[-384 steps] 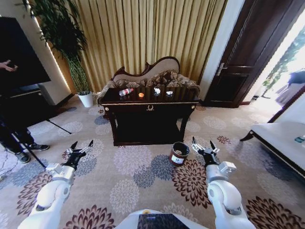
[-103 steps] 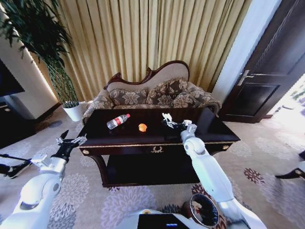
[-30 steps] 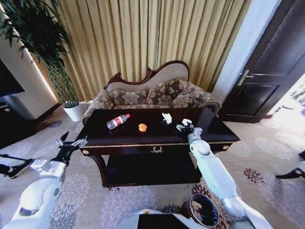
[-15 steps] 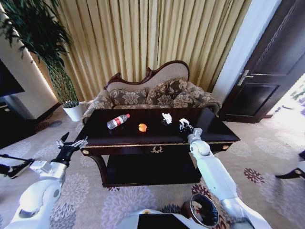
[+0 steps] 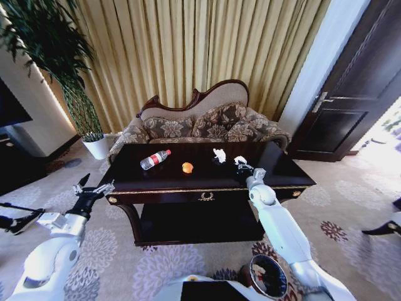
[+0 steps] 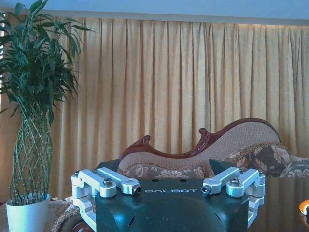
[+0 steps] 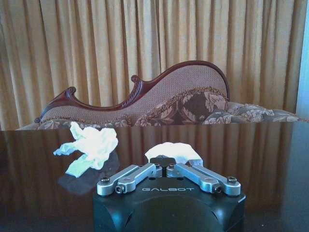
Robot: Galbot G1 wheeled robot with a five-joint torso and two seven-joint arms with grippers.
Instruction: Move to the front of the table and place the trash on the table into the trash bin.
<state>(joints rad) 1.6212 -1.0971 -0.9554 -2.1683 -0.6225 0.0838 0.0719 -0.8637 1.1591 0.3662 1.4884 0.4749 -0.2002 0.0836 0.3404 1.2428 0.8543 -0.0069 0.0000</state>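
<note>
The dark glossy table (image 5: 282, 182) stands right in front of me. On it lie a clear bottle with a red label (image 5: 155, 159), a small orange piece (image 5: 187, 167) and a whitish lump (image 5: 219, 155). My right gripper (image 5: 242, 166) reaches over the table's right half. In the right wrist view it (image 7: 165, 162) is shut on a second whitish lump (image 7: 175, 150), which rests on the tabletop beside the other lump (image 7: 91, 144). My left gripper (image 5: 94, 188) hangs open off the table's left end. The trash bin (image 5: 268, 276) sits on the carpet by my right side.
A carved-back patterned sofa (image 5: 200, 122) stands behind the table against gold curtains. A white plant pot (image 5: 97, 145) with a tall plant is at the back left. A dark door (image 5: 357, 94) is at the right. Flowered carpet surrounds the table.
Since the oldest frame the view has drawn up close to the table. In the last second my right gripper has shut on the right whitish lump. The left arm has risen since the oldest frame.
</note>
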